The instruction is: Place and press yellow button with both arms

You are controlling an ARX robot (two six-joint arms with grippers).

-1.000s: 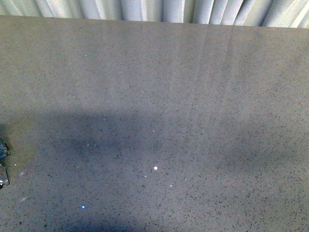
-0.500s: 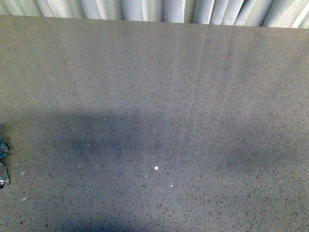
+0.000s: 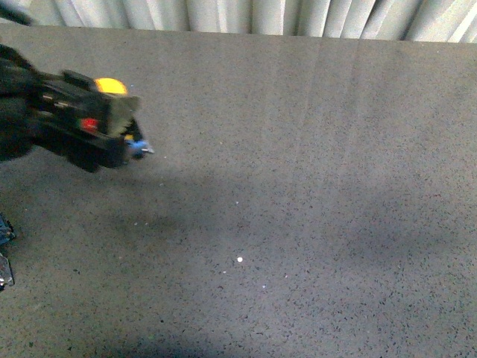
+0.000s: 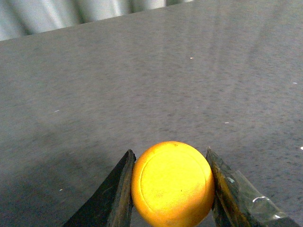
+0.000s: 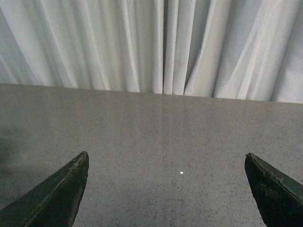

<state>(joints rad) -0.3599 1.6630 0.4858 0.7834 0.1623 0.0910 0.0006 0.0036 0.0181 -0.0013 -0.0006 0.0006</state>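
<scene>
My left gripper (image 3: 127, 127) reaches in from the upper left of the front view, held above the grey table, and is shut on the yellow button (image 3: 110, 86). Only the button's round yellow cap and a bit of blue mark show there. In the left wrist view the yellow cap (image 4: 173, 183) sits clamped between both black fingers of the left gripper (image 4: 170, 189); its base is hidden. My right gripper (image 5: 168, 189) is open and empty, its two fingertips far apart over bare table. The right arm does not show in the front view.
The speckled grey table (image 3: 298, 186) fills the front view, with a white curtain (image 3: 238, 15) behind its far edge. A small dark object (image 3: 4, 250) lies at the left edge. A tiny white speck (image 3: 240, 259) lies near the middle.
My left arm with the yellow button has come into the front view at the upper left; earlier it was out of view. The table is otherwise the same.
</scene>
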